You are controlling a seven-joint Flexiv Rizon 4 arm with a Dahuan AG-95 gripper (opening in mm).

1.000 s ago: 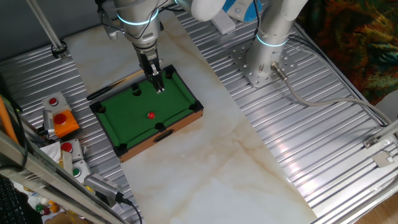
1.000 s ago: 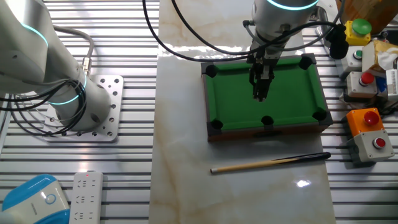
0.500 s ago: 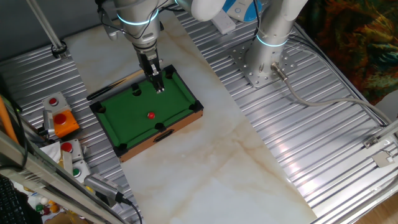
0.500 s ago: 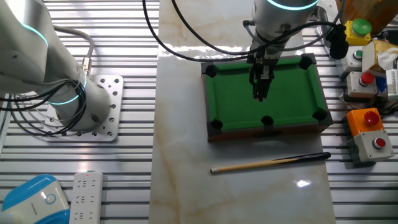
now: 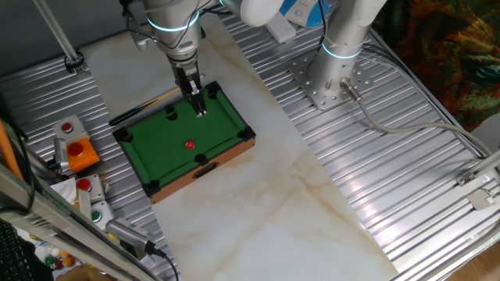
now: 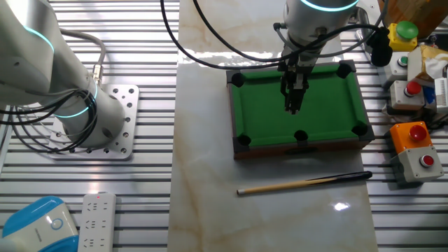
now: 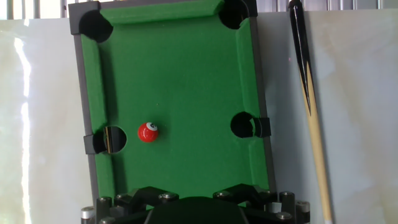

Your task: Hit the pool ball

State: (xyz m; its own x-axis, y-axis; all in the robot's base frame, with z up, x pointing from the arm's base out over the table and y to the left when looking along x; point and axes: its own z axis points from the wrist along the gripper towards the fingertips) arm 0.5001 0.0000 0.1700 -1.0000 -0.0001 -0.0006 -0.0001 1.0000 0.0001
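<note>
I am hovering my gripper [image 5: 198, 107] over the pool table [image 5: 226, 117], near the middle of its long rail on the cue stick's [image 6: 305, 183] side. Whether my jaws are open or pressed together, I cannot tell for certain. The pool ball [image 5: 189, 144] is lying on the felt across the table's width from me, just beside the side pocket [image 7: 114, 138] of the opposite long rail. I judge the strike must run crosswise, toward that pocket.

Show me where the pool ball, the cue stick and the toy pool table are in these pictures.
pool ball [image 7: 147, 132]: hand view, its red middle.
cue stick [image 6: 304, 183]: the other fixed view, middle of the shaft.
toy pool table [image 5: 166, 152]: one fixed view, bare green felt.
</note>
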